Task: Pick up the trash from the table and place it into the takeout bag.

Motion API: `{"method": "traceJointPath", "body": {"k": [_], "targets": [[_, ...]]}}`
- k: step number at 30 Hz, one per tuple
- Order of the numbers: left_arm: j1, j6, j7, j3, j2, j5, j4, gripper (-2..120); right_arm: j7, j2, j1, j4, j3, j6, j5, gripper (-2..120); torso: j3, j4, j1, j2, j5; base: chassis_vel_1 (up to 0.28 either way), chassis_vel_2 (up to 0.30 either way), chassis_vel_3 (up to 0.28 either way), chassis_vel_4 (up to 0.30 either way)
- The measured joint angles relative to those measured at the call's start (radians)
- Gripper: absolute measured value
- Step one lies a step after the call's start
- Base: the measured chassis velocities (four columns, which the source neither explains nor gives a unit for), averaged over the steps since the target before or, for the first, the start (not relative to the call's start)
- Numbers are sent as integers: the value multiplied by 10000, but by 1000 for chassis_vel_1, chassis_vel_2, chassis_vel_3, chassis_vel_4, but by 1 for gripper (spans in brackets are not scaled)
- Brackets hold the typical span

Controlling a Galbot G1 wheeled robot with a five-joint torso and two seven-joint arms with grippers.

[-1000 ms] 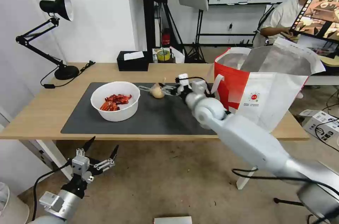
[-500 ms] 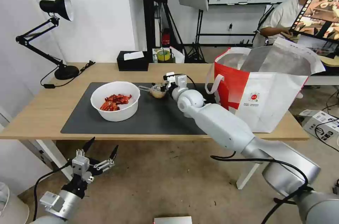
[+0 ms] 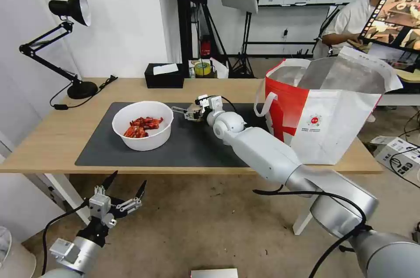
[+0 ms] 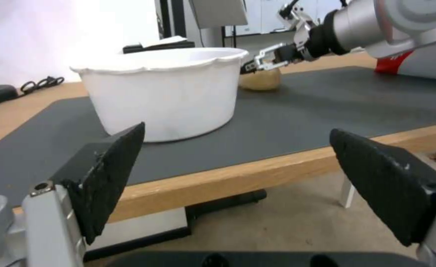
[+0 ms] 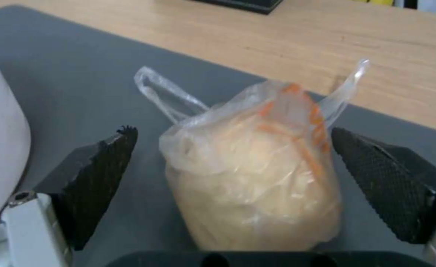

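The small clear bag of beige food point(image 5: 253, 178) stands on the dark mat point(image 3: 197, 146), between the two open fingers of my right gripper point(image 5: 232, 130). The fingers flank it without touching. From the head camera my right gripper point(image 3: 189, 113) reaches over the mat just right of the white bowl of red crayfish shells point(image 3: 143, 124) and covers most of that bag. The red-and-white takeout bag point(image 3: 323, 116) stands open at the table's point(image 3: 52, 138) right end. My left gripper point(image 3: 116, 201) is held open in front of the table's front edge, facing the bowl point(image 4: 164, 92).
A black desk lamp point(image 3: 70, 6) stands on the far left corner, its cord trailing on the wood. A black tissue box point(image 3: 164, 75) and a yellow tape roll point(image 3: 202, 68) sit at the back edge. A small cardboard box point(image 3: 400, 155) lies on the floor to the right.
My right arm has swung down and left, carrying the open gripper forward until its fingers stand on either side of the small bag. The left arm has not moved.
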Motion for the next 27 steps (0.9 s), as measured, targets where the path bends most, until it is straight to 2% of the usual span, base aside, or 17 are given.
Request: {"method": "traceJointPath", "body": {"k": [27], "targets": [[-15, -43, 41, -374, -29, -360, -34, 100, 2, 265, -166, -439, 34, -172, -265, 100, 0, 0, 0, 0, 0, 0, 0, 0, 0]]}}
